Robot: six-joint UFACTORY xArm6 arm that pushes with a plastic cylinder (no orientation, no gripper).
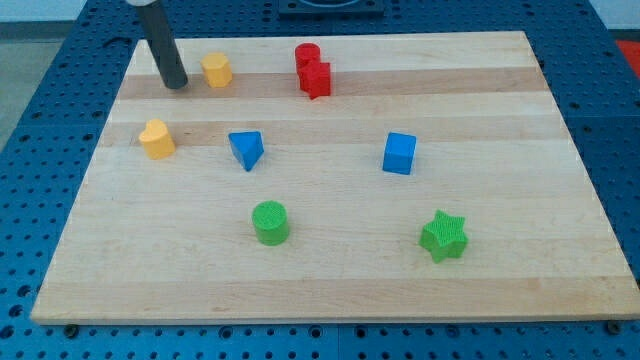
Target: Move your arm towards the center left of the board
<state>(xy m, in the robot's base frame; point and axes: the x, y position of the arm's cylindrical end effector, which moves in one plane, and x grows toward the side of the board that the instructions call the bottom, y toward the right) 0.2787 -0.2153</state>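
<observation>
My tip [176,86] rests on the wooden board [330,270] near its top left corner. It stands just left of the yellow hexagon block [217,70], with a small gap between them. The yellow heart-shaped block [157,139] lies below the tip, toward the left edge. The blue triangle block [246,150] sits to the right of that yellow block. The rod runs up out of the view's top.
A red cylinder [307,56] and a red star-like block [316,79] touch each other at the top middle. A blue cube [399,153] sits right of centre. A green cylinder [270,222] and a green star [443,236] lie toward the bottom.
</observation>
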